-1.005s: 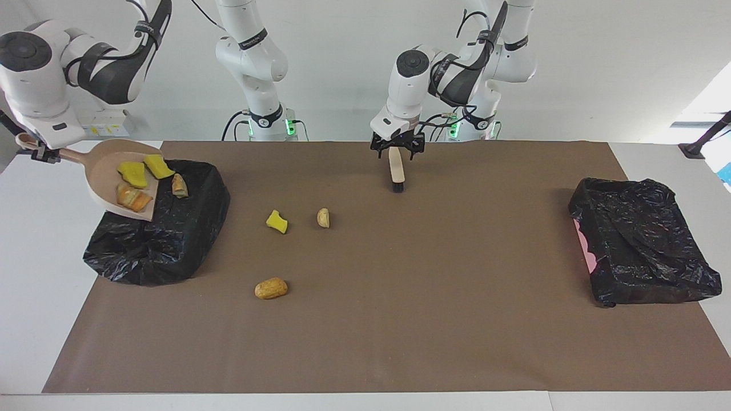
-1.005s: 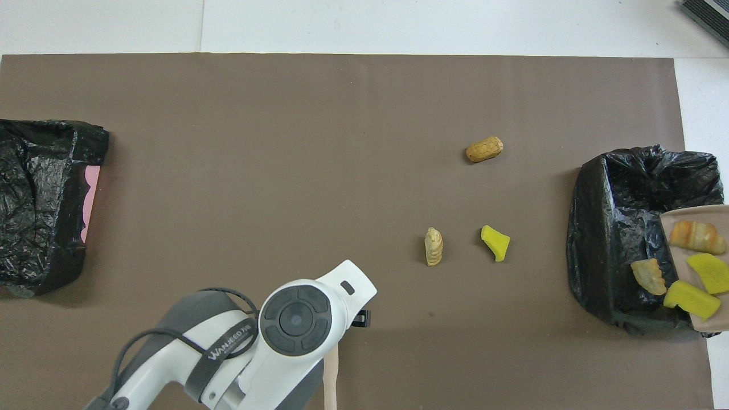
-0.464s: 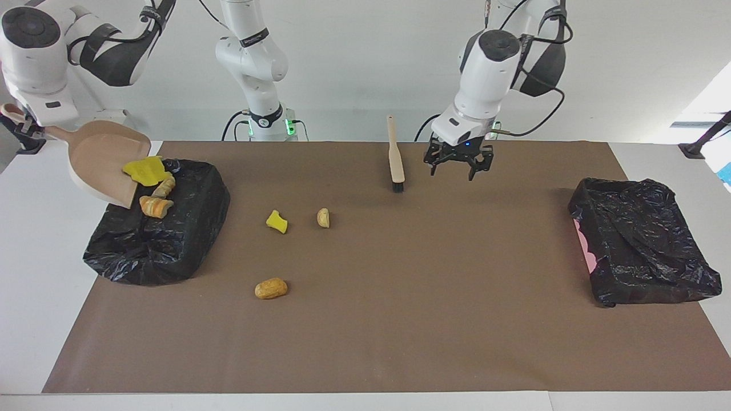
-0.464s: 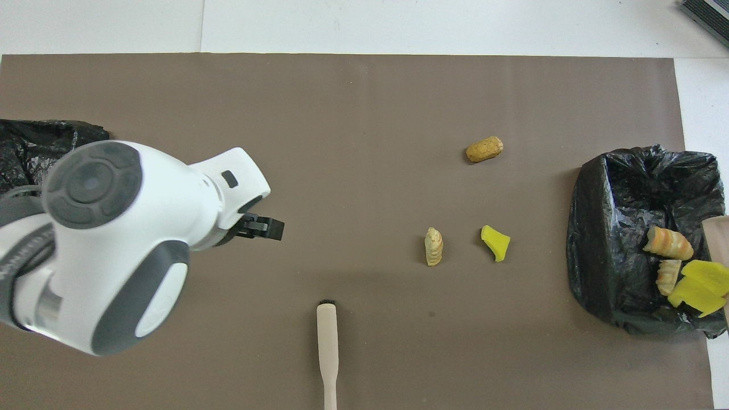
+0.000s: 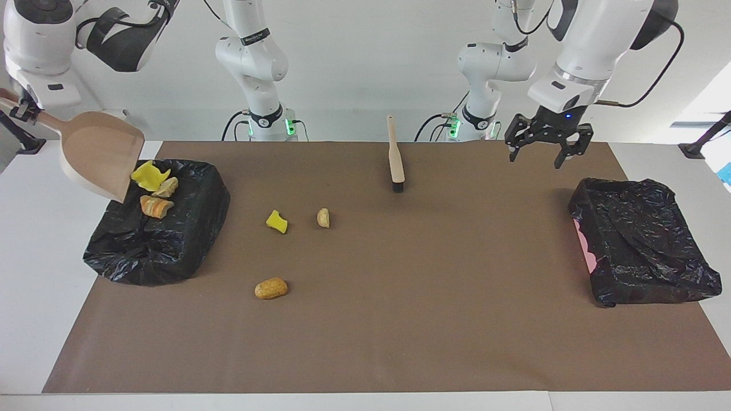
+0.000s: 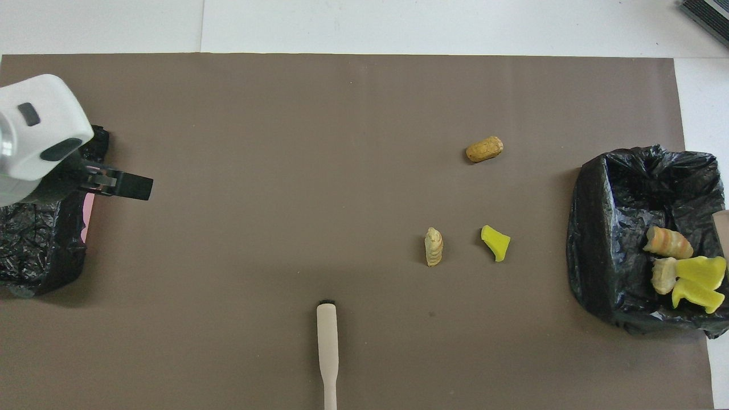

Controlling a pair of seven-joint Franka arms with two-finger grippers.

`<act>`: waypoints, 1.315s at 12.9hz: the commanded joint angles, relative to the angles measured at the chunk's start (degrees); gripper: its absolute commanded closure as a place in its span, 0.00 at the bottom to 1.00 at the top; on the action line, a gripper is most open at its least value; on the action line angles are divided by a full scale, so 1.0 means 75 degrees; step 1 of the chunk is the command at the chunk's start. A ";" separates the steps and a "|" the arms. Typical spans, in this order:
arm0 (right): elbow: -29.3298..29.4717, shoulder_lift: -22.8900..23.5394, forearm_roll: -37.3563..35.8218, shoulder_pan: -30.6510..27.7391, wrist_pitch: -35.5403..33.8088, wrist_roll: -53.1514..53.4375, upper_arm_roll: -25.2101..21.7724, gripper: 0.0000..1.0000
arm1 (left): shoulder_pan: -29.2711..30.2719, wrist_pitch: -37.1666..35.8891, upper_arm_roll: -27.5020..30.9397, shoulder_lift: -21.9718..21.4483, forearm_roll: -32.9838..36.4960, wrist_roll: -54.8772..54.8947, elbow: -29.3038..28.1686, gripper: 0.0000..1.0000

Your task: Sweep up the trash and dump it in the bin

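Note:
My right gripper (image 5: 18, 107) is shut on the handle of the beige dustpan (image 5: 100, 154) and holds it tipped steeply over the black-bagged bin (image 5: 188, 240) at the right arm's end. Two yellow scraps (image 5: 149, 175), a tan chunk (image 5: 167, 185) and an orange chunk (image 5: 155, 205) lie in that bin (image 6: 592, 239); they also show in the overhead view (image 6: 697, 273). A yellow scrap (image 5: 276, 221), a tan chunk (image 5: 323, 217) and a peanut-shaped lump (image 5: 271, 288) lie on the brown mat. My left gripper (image 5: 542, 149) is open and empty, raised over the mat.
The brush (image 5: 394, 157) lies free at the mat's edge nearest the robots, bristles pointing away from them; it also shows in the overhead view (image 6: 327, 347). A second black-bagged bin (image 5: 639, 240) with a pink edge stands at the left arm's end, below my left gripper (image 6: 131, 187).
My left gripper let go of the brush, rose and swung toward the left arm's end. The dustpan tipped up and its pieces slid into the bin.

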 commanded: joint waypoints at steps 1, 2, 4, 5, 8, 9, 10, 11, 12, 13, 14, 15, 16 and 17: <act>0.0096 -0.0185 -0.0243 -0.0035 -0.0003 -0.0053 0.0047 1.00 | 0.0426 -0.0744 -0.0160 0.0186 0.0158 0.0332 0.0761 0.00; 0.0156 -0.0173 -0.0220 -0.0035 -0.0014 -0.0041 0.0117 1.00 | 0.0486 -0.0792 -0.0184 0.0174 0.0158 0.0344 0.0797 0.00; 0.0168 -0.0185 -0.0091 -0.0023 -0.0073 0.0041 0.0456 1.00 | 0.0498 -0.0898 -0.0172 0.0174 0.0158 0.0332 0.0797 0.00; 0.0168 -0.0185 -0.0033 -0.0035 -0.0247 0.0076 0.0689 1.00 | 0.0475 -0.0933 -0.0161 0.0139 0.0158 0.0332 0.0797 0.00; 0.0180 -0.0208 0.1276 -0.0023 -0.0659 0.0170 0.1043 1.00 | 0.0486 -0.0922 -0.0172 0.0092 0.0123 0.0320 0.0797 0.00; 0.0145 -0.0232 0.1744 -0.0023 -0.0682 0.0193 0.1136 1.00 | 0.0533 -0.0933 -0.0195 0.0092 0.0099 0.0320 0.0797 0.00; 0.0110 -0.0255 0.2178 -0.0023 -0.0764 0.0344 0.1207 1.00 | 0.0649 -0.0945 -0.0265 0.0092 0.0088 0.0332 0.0797 0.00; 0.0086 -0.0244 0.2484 -0.0023 -0.0927 0.0636 0.1370 1.00 | 0.0732 -0.0980 -0.0370 0.0092 0.0087 0.0332 0.0797 0.00; 0.0016 -0.0220 0.2731 -0.0023 -0.1091 0.1114 0.1557 1.00 | 0.0756 -0.0980 -0.0406 0.0092 0.0087 0.0332 0.0797 0.00; -0.0031 -0.0197 0.3000 -0.0023 -0.1243 0.1606 0.1779 1.00 | 0.0768 -0.0969 -0.0407 0.0081 0.0087 0.0321 0.0786 0.00; -0.0055 -0.0162 0.3235 -0.0012 -0.1338 0.1994 0.2002 1.00 | 0.0814 -0.0968 -0.0418 0.0046 0.0064 0.0320 0.0762 0.00; -0.0055 -0.0046 0.3539 -0.0011 -0.1385 0.2393 0.2155 1.00 | 0.0815 -0.0968 -0.0418 0.0022 0.0064 0.0320 0.0739 0.00; -0.0043 0.0072 0.3867 -0.0011 -0.1386 0.2756 0.2261 1.00 | 0.0815 -0.0968 -0.0407 -0.0013 0.0064 0.0309 0.0727 0.00; -0.0043 0.0235 0.4114 -0.0011 -0.1374 0.3038 0.2378 1.00 | 0.0803 -0.0992 -0.0395 -0.0037 0.0064 0.0285 0.0692 0.00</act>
